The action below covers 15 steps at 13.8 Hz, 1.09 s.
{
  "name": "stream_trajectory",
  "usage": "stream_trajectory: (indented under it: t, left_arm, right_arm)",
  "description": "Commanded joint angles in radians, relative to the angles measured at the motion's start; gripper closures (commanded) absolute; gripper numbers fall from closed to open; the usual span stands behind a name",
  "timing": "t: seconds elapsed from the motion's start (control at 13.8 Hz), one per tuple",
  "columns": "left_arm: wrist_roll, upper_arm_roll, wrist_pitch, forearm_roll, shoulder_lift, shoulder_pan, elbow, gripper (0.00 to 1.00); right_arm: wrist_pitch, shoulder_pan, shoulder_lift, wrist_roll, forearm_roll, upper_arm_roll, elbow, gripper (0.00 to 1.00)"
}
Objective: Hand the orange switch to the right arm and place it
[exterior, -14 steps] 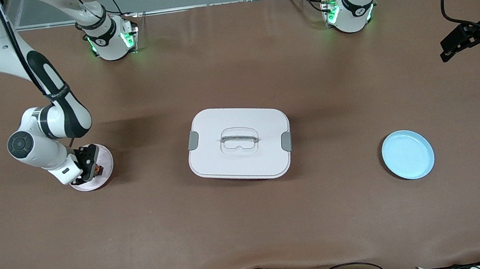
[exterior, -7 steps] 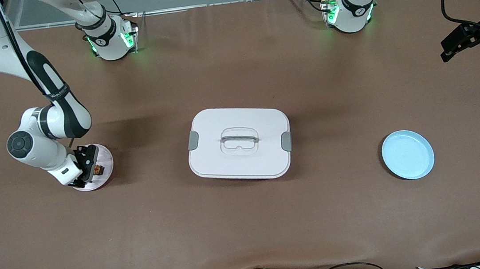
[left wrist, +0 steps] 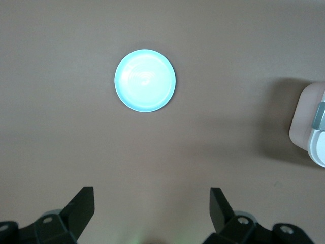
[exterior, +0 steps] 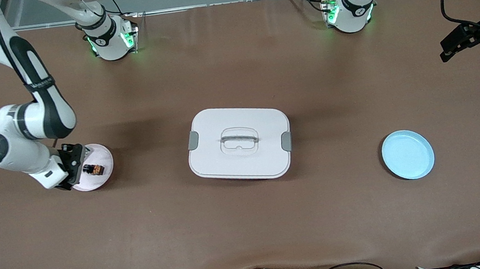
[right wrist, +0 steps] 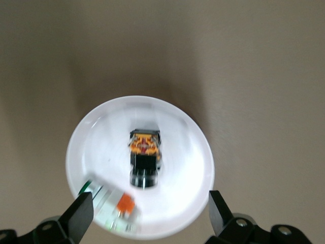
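**The little switch sits on the pink plate**

I see the orange switch (exterior: 94, 169) lying on its side on the small pink plate (exterior: 104, 177), near the right arm's end of the bench (exterior: 249, 222). It is a long little block. In the front view its long line runs across the plate, with the orange part toward the white box (exterior: 239, 143) and the black end toward the right gripper (exterior: 73, 166). In the right wrist view the orange switch (right wrist: 144, 157) lies flat, with its round black end nearer the camera and its orange part farther off. A small white part with an orange mark (right wrist: 116, 207) lies beside it on the same plate (right wrist: 91, 152).

The right gripper is low over the edge of the pink plate. Its fingers (right wrist: 81, 213) are spread wide and grip nothing.

The left gripper (exterior: 462, 42) waits high over the left arm's end of the bench. Its fingers (left wrist: 81, 206) are wide apart too, with nothing between them. Under it lies a light blue plate (left wrist: 145, 80).

I cannot read any words on the switch.
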Motion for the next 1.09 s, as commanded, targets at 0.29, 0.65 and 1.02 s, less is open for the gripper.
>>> stream_trajectory:
  t: [0.29, 0.65, 1.02]
  left_arm:
    - [0.018, 0.004, -0.013, -0.021, -0.022, 0.004, -0.003, 0.00]
    - [0.018, 0.004, -0.015, -0.021, -0.029, 0.006, -0.005, 0.00]
    - [0.018, 0.004, -0.015, -0.021, -0.029, 0.004, -0.005, 0.00]
  right_arm:
    - [-0.415, 0.009, -0.005, 0.113, -0.022, 0.017, 0.364, 0.00]
    - [-0.568, 0.029, -0.005, 0.225, -0.025, 0.014, 0.553, 0.00]
    - [-0.608, 0.049, -0.005, 0.552, -0.039, 0.018, 0.658, 0.00]
